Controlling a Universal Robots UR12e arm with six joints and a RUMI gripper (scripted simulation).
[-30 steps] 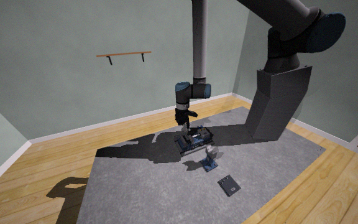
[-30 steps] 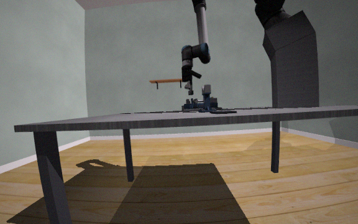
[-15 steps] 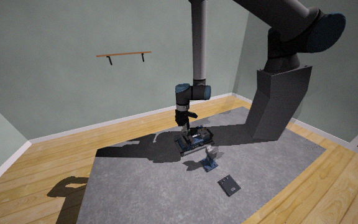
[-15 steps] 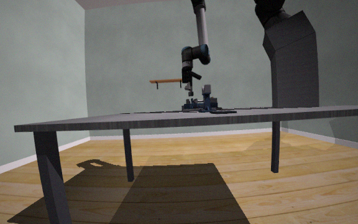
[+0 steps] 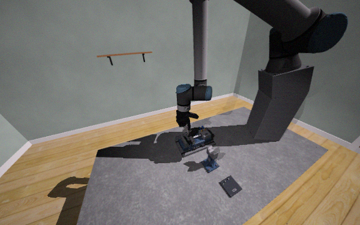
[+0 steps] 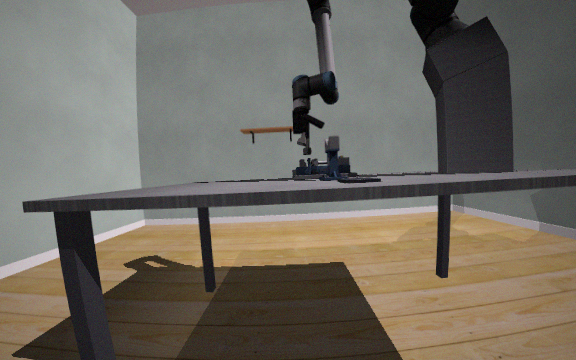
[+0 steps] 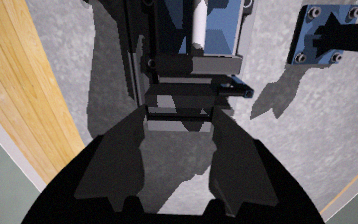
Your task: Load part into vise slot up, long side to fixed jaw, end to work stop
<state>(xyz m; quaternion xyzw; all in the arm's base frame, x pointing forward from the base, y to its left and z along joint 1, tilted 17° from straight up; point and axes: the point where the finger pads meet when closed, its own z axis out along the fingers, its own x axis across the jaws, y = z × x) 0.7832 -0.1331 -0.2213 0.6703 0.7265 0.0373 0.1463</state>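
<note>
My gripper [image 5: 187, 129] [image 6: 306, 143] [image 7: 179, 106] points down and is shut on the part. The part [image 6: 307, 151] [image 7: 178, 126] is a grey block spanning between the fingertips. A dark lengthwise line, seemingly its slot, shows on the face toward the wrist camera. The vise [image 5: 199, 145] [image 6: 313, 171] [image 7: 222, 37] stands below the part, with a gap between them in the exterior view. Its rod jaw [image 7: 215, 65] sits at the end of the bright cylinder rod. A small blue-and-dark bracket [image 7: 237, 90] sticks out beside the jaws. The fixed jaw and low bars are in shadow and partly hidden.
The V-block stand [image 5: 212, 152] [image 6: 332, 144] with a blue base [image 7: 305, 50] stands close beside the vise and rises above it. The dark infeed plate [image 5: 230, 186] lies flat farther out, with no block on it. The pedestal [image 5: 269, 115] stands behind to the right.
</note>
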